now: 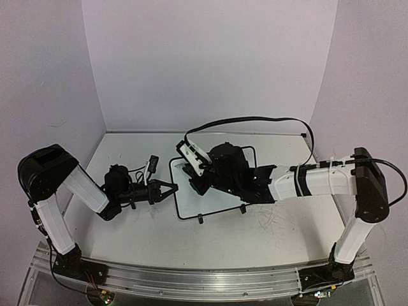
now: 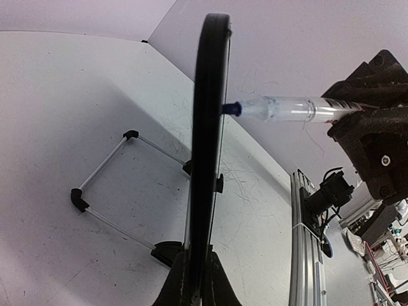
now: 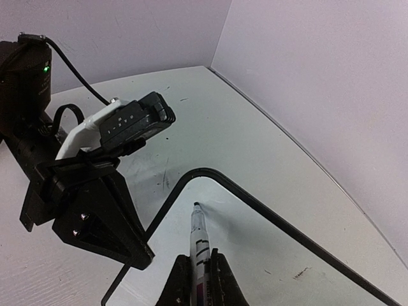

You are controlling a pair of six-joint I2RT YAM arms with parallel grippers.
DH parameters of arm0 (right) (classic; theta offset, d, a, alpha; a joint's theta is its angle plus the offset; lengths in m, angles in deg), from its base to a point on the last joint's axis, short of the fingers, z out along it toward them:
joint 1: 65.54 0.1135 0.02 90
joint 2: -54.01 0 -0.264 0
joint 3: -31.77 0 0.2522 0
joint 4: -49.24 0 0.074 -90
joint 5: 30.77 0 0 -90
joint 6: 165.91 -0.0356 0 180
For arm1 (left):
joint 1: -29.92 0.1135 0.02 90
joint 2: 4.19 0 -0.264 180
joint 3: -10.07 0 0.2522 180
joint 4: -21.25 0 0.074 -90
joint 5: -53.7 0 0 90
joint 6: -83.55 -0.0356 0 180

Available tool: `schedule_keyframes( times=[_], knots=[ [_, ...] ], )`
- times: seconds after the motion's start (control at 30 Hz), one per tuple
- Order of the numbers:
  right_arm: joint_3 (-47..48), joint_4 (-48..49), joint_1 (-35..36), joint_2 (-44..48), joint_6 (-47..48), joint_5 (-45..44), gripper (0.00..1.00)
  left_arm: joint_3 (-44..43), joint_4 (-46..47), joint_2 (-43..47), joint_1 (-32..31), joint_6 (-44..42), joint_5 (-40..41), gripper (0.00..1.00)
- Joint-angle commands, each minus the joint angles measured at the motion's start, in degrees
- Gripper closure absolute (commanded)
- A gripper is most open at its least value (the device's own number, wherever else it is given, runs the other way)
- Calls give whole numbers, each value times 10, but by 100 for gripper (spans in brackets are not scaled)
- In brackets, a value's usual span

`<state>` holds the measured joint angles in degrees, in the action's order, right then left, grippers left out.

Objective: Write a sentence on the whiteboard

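The whiteboard [image 1: 207, 205] stands mid-table [image 1: 127, 236] on its wire stand [image 2: 105, 169]. The left gripper [image 1: 167, 189] pinches the frame at the board's 9 o'clock edge. The right gripper [image 3: 196, 264], clamped on a marker [image 3: 198, 229], is over the board, with the marker's blue tip against its face.

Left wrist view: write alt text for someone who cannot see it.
A whiteboard seen edge-on, its black frame clamped at the bottom by the jaws of the left gripper. The right gripper holds a clear marker, blue tip against the board's right side. Its wire stand shows at left.
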<state>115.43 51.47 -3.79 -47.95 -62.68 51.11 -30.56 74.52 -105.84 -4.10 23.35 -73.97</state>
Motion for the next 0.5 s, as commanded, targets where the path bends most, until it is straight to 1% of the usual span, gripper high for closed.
schedule_keyframes(
  times=[0.0,0.47],
  knots=[
    [25,18,2,-9,-7,-10,100,12,-10,13,4,4,6,100],
    [23,15,2,-10,-12,-18,100,15,-14,18,4,3,8,100]
  ],
)
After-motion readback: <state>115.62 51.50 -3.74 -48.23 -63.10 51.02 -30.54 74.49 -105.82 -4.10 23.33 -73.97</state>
